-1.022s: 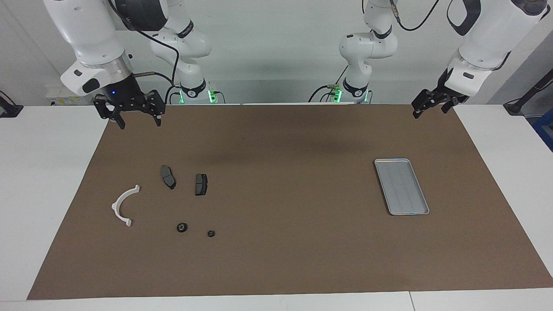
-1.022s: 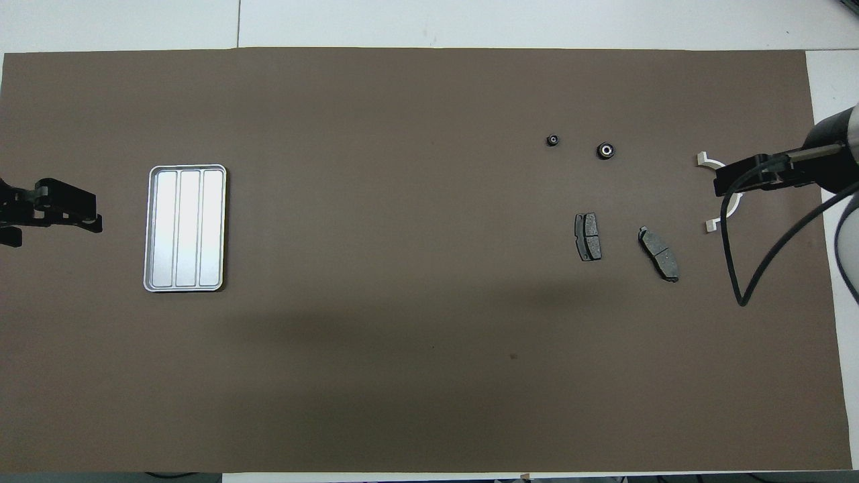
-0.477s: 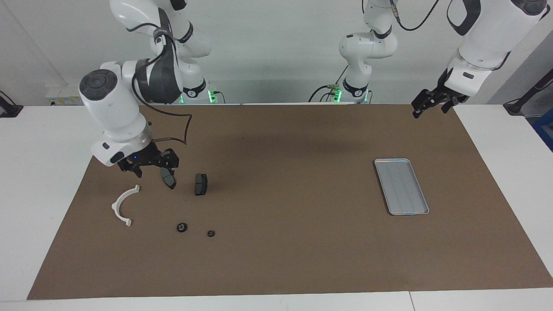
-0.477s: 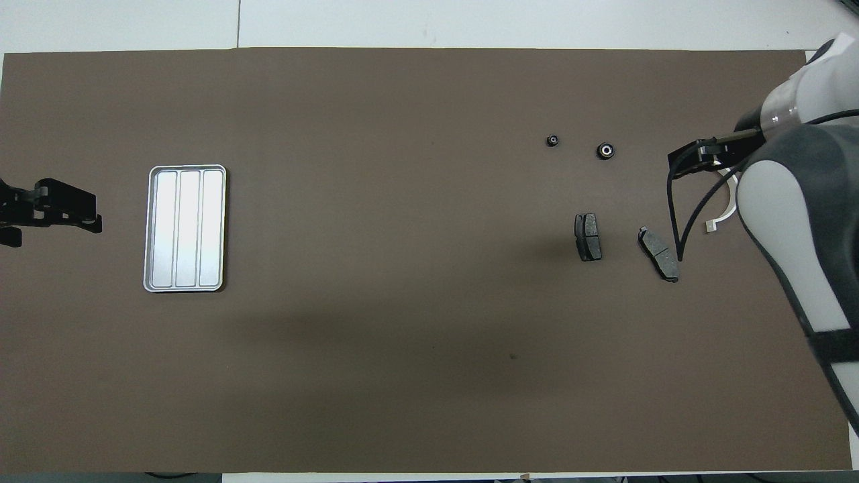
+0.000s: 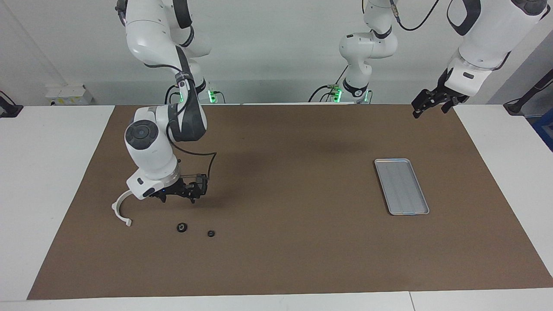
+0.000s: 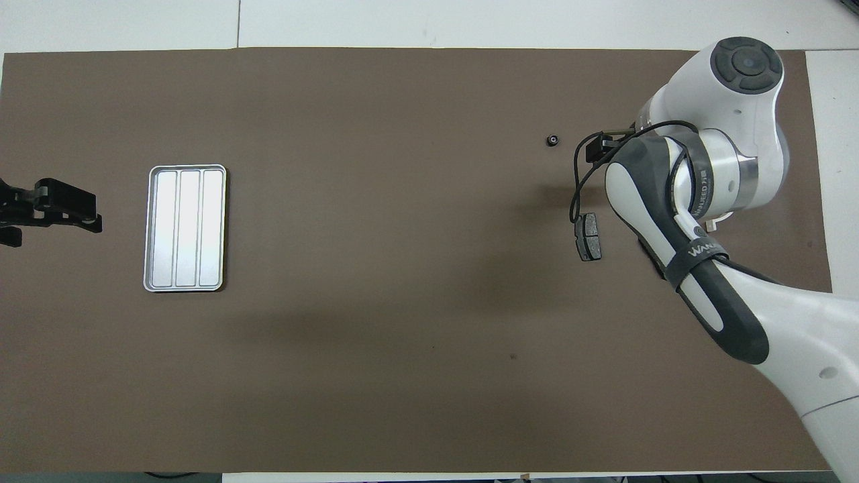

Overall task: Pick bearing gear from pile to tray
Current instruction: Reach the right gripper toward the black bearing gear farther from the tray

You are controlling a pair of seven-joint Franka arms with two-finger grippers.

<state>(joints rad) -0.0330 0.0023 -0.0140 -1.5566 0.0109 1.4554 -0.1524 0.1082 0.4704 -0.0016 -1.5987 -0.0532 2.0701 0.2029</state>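
Note:
The pile lies toward the right arm's end of the table. It holds a white half-ring bracket (image 5: 117,208), two dark brake pads and two black round pieces (image 5: 182,227) (image 5: 211,233). One pad (image 6: 589,236) shows in the overhead view; the arm hides the other. My right gripper (image 5: 178,198) is open and low over the mat, between the pads and the larger round piece. In the overhead view this gripper (image 6: 599,149) covers that piece; the smaller piece (image 6: 552,140) shows beside it. The silver tray (image 5: 402,186) (image 6: 188,228) is empty. My left gripper (image 5: 428,106) (image 6: 67,211) waits open.
A brown mat (image 5: 285,172) covers most of the white table. The tray lies toward the left arm's end, with bare mat between it and the pile. The right arm's forearm (image 6: 678,221) hangs over the pile's outer part.
My right arm has swung out from the mat's corner and come down over the pile, ending low between the pads and the round pieces. The left arm and all parts have not moved.

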